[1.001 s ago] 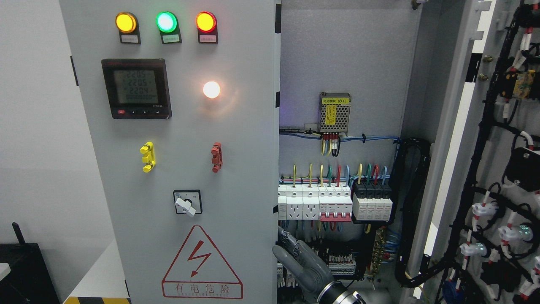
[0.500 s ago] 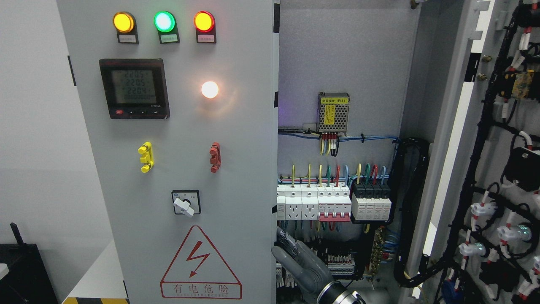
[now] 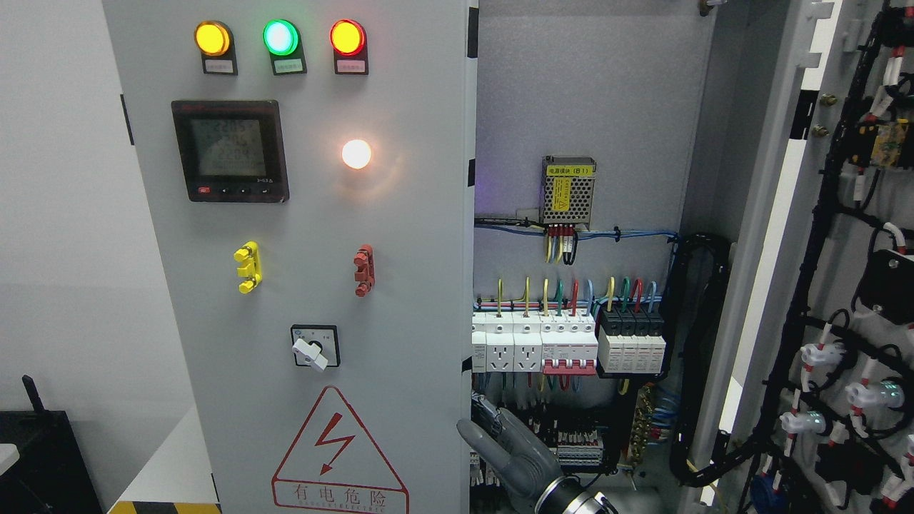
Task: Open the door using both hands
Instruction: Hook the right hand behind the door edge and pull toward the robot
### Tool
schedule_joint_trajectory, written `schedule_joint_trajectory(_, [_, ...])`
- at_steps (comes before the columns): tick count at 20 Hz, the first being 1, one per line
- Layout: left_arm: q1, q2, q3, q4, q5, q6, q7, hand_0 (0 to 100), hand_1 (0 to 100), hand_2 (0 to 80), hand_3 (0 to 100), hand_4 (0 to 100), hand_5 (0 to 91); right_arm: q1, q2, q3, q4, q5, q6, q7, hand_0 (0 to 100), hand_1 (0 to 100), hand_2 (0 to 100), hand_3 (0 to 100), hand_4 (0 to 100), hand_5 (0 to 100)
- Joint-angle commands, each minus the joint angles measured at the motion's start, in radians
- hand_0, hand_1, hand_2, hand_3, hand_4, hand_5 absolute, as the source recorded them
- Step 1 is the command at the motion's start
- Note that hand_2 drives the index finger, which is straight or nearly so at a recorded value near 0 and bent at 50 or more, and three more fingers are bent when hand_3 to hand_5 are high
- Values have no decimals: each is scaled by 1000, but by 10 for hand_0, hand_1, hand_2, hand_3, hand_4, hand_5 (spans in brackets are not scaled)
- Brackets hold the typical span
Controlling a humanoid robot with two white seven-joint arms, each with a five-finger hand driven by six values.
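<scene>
You have one robot hand (image 3: 510,453) in view, rising from the bottom edge just right of the left door (image 3: 307,257). Its arm enters right of centre, so read it as the right. Its fingers (image 3: 477,437) are extended and loosely spread, holding nothing, with the tips at the left door's free edge, in front of the lower wiring.

Over the last second the hand has dropped slightly and edged left; the door panel shows a slight shift beyond a small wobble of the view. In my judgement the hand is already starting to move the door.

The right door (image 3: 850,285) stands wide open, its harness side facing you. The cabinet interior (image 3: 578,235) is exposed between them. The left door remains nearly shut. No left hand is in view.
</scene>
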State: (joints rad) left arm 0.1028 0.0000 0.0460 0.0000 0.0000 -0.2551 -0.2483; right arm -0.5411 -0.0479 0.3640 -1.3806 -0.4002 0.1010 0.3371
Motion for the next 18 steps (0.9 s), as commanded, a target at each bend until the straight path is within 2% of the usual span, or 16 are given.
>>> schedule_joint_trajectory(1, [0, -34, 0, -12, -29, 0, 0, 120, 389, 0, 0, 0, 0, 18, 0, 1, -31, -2, -4, -1, 120, 389, 0, 0, 0, 0])
schedule_joint_trajectory(4, [0, -34, 0, -12, -29, 0, 0, 120, 389, 0, 0, 0, 0, 18, 0, 10, -43, -2, -4, 0, 120, 389, 0, 0, 0, 0])
schedule_joint_trajectory(7, [0, -34, 0, -12, -29, 0, 0, 120, 389, 0, 0, 0, 0, 20, 0, 10, -55, -2, -3, 25, 120, 389, 0, 0, 0, 0])
schedule_joint_trajectory(18, [0, -34, 0, -12, -29, 0, 0, 120, 389, 0, 0, 0, 0, 27, 0, 19, -71, -9, -1, 26, 120, 389, 0, 0, 0, 0])
